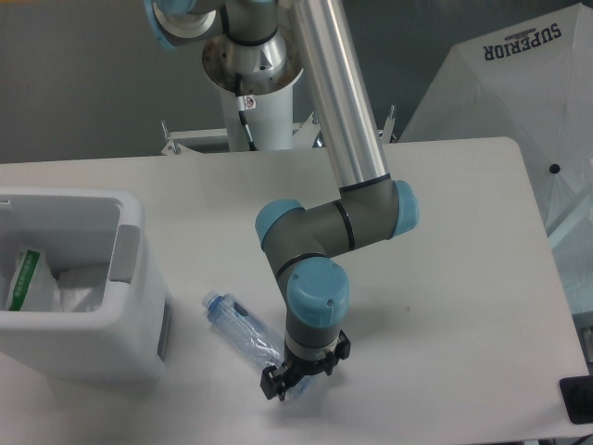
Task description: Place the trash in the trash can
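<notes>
The clear bluish plastic bottle [243,326] lies on its side on the white table, cap toward the upper left and base toward the lower right. My gripper [304,369] points straight down over the bottle's base end. Its black fingers [271,383] stand apart on either side of the base, so it looks open. The fingertips are mostly hidden under the wrist. The clear wrapper with the green-and-white strip [26,275] lies inside the light grey-white trash can [130,278] at the left, a short way from the bottle's cap.
The arm's white base column [259,102] stands at the table's back edge. A white umbrella-like cover [519,83] is off the table at the right. A dark object [578,400] sits at the front right corner.
</notes>
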Controlling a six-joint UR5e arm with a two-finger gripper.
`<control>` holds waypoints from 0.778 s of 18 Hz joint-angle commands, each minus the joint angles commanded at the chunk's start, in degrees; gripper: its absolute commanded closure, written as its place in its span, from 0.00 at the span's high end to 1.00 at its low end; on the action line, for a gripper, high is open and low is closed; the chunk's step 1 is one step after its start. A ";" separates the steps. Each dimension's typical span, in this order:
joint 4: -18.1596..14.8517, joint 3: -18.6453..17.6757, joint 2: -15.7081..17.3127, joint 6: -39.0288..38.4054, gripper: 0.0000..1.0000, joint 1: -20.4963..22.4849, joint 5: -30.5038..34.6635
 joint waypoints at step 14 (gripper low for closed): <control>-0.09 -0.53 0.44 -0.09 0.68 -0.62 0.09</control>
